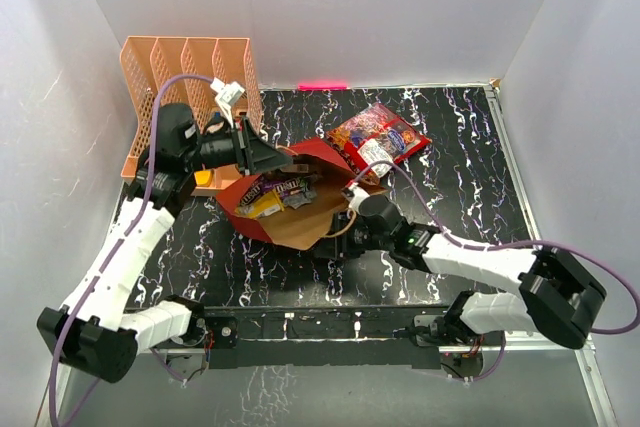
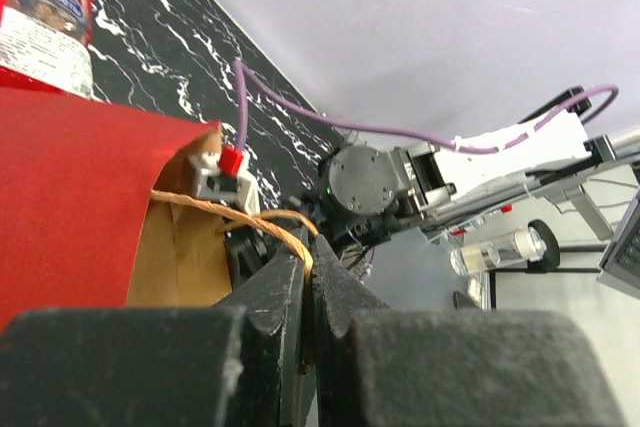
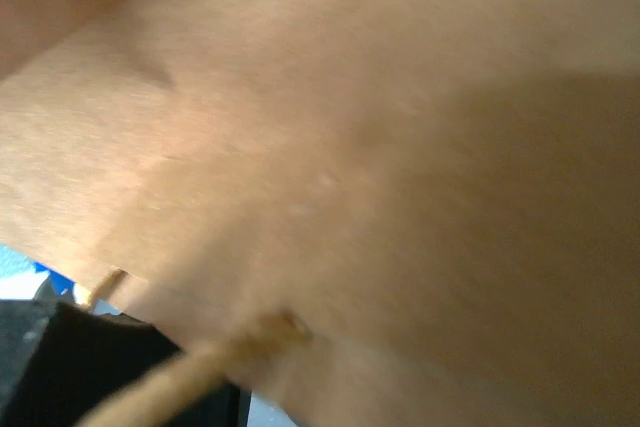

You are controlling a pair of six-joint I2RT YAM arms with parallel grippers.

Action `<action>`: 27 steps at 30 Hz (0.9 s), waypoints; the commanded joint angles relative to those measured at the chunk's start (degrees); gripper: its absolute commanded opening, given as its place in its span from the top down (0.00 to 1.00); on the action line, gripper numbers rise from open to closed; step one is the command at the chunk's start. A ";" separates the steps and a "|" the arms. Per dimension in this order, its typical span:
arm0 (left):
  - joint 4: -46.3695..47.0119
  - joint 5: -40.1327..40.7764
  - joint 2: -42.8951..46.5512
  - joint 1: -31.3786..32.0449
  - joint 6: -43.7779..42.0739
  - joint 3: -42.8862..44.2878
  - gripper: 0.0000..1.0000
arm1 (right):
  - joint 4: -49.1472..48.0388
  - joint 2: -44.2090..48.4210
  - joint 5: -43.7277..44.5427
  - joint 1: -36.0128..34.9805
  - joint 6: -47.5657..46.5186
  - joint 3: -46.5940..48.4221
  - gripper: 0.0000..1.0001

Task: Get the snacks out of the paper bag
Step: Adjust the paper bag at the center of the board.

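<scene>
The paper bag [image 1: 290, 222] lies open on the table, red outside, brown inside. Small yellow, brown and silver packets [image 1: 275, 194] lie in its mouth. The large red candy bag [image 1: 378, 137] lies on the table beyond the bag, and shows in the left wrist view [image 2: 45, 7]. My left gripper [image 1: 278, 159] is shut on a twisted tan handle [image 2: 290, 232] at the bag's upper edge. My right gripper [image 1: 340, 225] is at the bag's near right edge, its jaws hidden. The right wrist view is filled with brown paper [image 3: 380, 147] and a blurred handle [image 3: 200, 362].
A peach perforated file rack [image 1: 190, 77] stands at the back left, just behind my left arm. A pink stick [image 1: 322, 85] lies at the back wall. White walls close in the left, back and right sides.
</scene>
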State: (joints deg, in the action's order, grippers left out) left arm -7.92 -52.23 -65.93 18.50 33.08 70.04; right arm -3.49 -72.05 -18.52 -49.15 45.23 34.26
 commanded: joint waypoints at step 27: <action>38.29 -2.68 17.25 4.87 30.37 -27.96 1.00 | 24.10 28.96 3.84 0.15 -32.67 17.25 0.21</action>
State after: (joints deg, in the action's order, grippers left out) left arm 25.32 -55.11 -50.78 21.74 61.04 43.20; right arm 24.75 -35.29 3.46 -48.93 30.09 45.78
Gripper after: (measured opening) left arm 0.010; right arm 0.779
